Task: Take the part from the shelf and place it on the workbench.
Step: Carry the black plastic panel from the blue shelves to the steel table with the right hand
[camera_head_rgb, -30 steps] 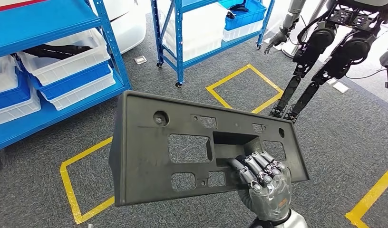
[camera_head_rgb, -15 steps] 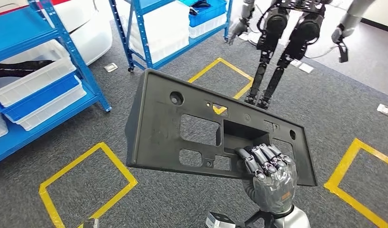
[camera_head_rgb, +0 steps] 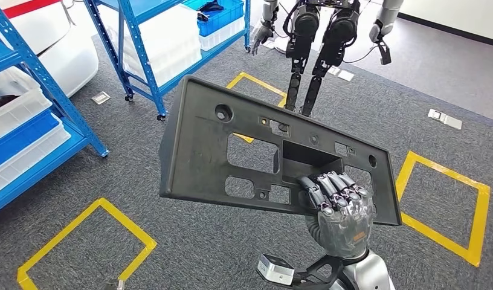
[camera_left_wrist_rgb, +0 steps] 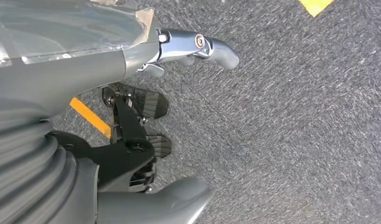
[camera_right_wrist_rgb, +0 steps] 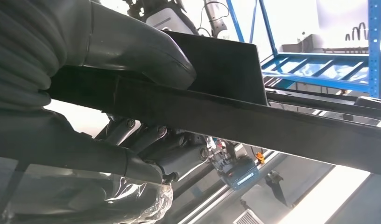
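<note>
Gripping the lower edge of a wide, dark grey moulded plastic panel with rectangular cut-outs (camera_head_rgb: 256, 151), the right hand (camera_head_rgb: 338, 208) is seen with its fingers (camera_head_rgb: 328, 187) curled over the rim beside the central recess. The panel is held tilted in the air above grey carpet marked with yellow tape squares (camera_head_rgb: 446, 208), clear of the blue metal shelving (camera_head_rgb: 144, 57) behind it. White and blue plastic bins (camera_head_rgb: 20, 130) are stacked on the shelf to the left. Another humanoid robot (camera_head_rgb: 319, 36) is standing further back. The left hand (camera_left_wrist_rgb: 188, 46) is hung over the carpet, holding nothing, its fingers apart.
</note>
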